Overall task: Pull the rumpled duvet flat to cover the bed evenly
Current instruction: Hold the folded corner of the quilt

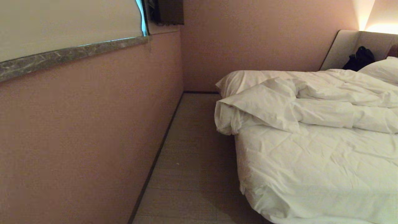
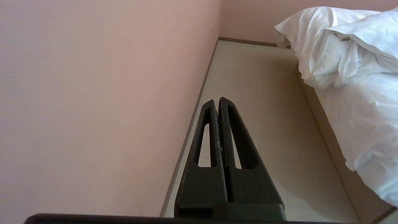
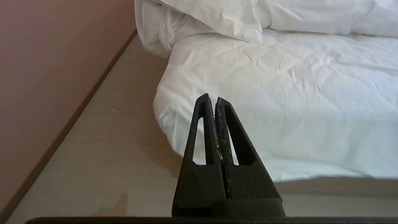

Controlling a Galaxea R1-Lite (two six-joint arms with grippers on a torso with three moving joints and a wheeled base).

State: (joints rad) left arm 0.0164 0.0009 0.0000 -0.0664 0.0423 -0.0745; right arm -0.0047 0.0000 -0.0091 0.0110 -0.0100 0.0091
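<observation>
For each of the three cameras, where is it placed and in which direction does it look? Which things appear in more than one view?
Head view: high on the robot, looking forward and down at the bed and floor; no arm shows.
Left wrist view: behind the shut left gripper, facing the floor strip along the pink wall.
Right wrist view: behind the shut right gripper, facing the bed's near corner.
Shared: all three show the rumpled duvet overhanging the bed's side.

Bed (image 1: pixel 311 161) – duvet (image 1: pixel 279 102) bunched, pillow (image 1: pixel 381 70), perhaps bag (image 1: pixel 359 59).

The bed (image 1: pixel 311 161) and its duvet (image 1: pixel 311 96) run past the head view's right edge, with the dark item (image 1: pixel 359 59) by the headboard unidentifiable.
</observation>
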